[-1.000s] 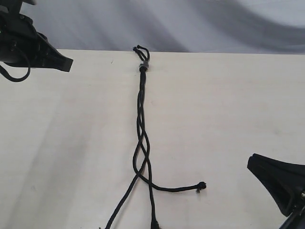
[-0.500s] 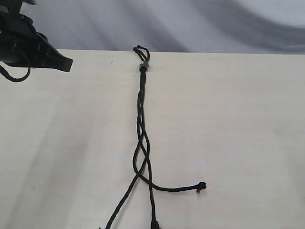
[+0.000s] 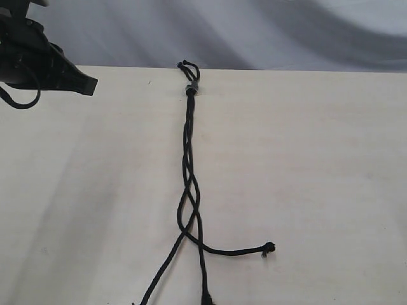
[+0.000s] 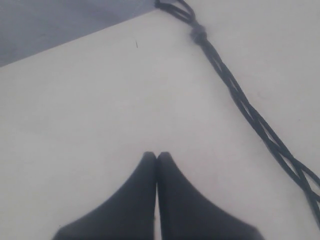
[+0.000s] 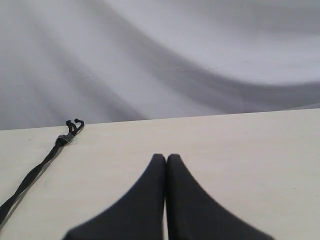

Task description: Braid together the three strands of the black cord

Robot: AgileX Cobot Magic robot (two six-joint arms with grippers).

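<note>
- At the near edge of the table (image 3: 318, 159) the three strands (image 3: 189, 232) fan apart. One runs off toward the near left, one goes straight off the near edge, and one bends right and ends in a small frayed knotted tip (image 3: 268, 248).
- Just beyond that split the strands cross loosely, with open gaps between them.
- Farther on, the black cord (image 3: 188, 133) runs as one narrow line up the middle of the table, its strands lying close together.
- The right gripper (image 5: 166, 157) is closed and empty. It hangs over bare table, well apart from the cord, which lies to its left.
- Near the far edge the strands join at a small knot (image 3: 190, 90) wrapped with a grey band (image 3: 191, 86).
- Short loops (image 3: 188, 65) poke past it, right at the table's far edge.
- The left gripper (image 4: 157, 155) is at the far left, closed with nothing in it, well apart from the knot.
- A grey cloth backdrop (image 3: 286, 32) hangs behind the table.
</note>
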